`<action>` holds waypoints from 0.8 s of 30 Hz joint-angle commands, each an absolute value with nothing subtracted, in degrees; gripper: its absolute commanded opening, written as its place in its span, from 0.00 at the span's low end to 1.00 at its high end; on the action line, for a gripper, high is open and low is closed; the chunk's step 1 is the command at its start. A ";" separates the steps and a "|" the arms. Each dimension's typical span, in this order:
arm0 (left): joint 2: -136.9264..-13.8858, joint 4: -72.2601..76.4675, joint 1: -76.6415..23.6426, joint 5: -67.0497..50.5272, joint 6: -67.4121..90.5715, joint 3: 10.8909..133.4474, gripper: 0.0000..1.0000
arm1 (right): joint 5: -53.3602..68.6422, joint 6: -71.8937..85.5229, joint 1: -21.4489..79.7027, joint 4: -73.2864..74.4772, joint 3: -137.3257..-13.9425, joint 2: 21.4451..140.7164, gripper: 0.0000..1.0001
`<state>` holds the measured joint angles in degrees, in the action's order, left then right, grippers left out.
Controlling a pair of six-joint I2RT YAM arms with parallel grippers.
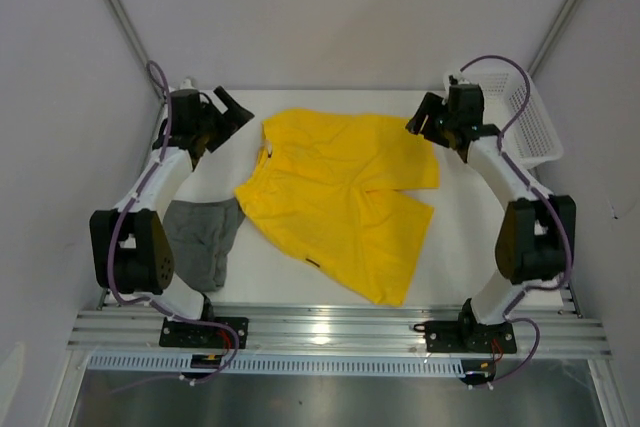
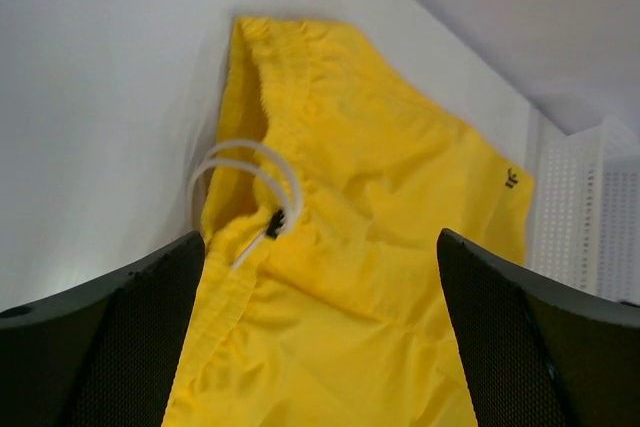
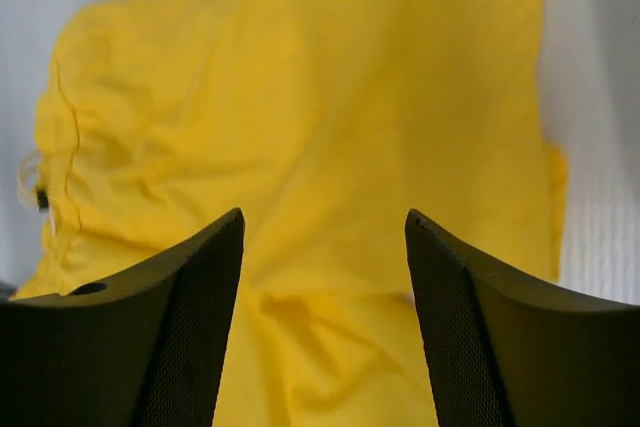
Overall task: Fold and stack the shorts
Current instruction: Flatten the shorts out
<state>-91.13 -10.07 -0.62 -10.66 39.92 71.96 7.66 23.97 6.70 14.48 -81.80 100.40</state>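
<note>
The yellow shorts (image 1: pixel 340 197) lie spread on the white table, waistband to the left with a white drawstring (image 2: pixel 255 172), one leg folded over toward the front. The dark grey shorts (image 1: pixel 205 237) lie crumpled at the front left, partly under the left arm. My left gripper (image 1: pixel 232 112) hovers open just past the waistband's far left corner; cloth (image 2: pixel 350 277) shows below its jaws, none between them. My right gripper (image 1: pixel 425 119) stands open above the far right corner of the yellow shorts (image 3: pixel 300 97), with nothing held.
A white mesh basket (image 1: pixel 525 122) stands at the back right corner, close behind the right arm. Grey walls enclose the table on three sides. The metal rail with both arm bases (image 1: pixel 330 332) runs along the near edge.
</note>
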 commanded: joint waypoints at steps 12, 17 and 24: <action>-74.01 -10.28 -1.23 -11.34 40.08 43.43 0.99 | -24.16 55.33 48.58 34.16 -38.16 54.95 0.61; -69.09 -9.84 -1.41 -10.90 40.17 39.73 0.99 | -32.33 68.36 60.19 44.54 -36.12 49.92 0.61; -61.98 -11.60 -1.41 -8.35 39.90 36.74 0.99 | -36.30 83.49 70.74 54.22 -36.74 53.16 0.61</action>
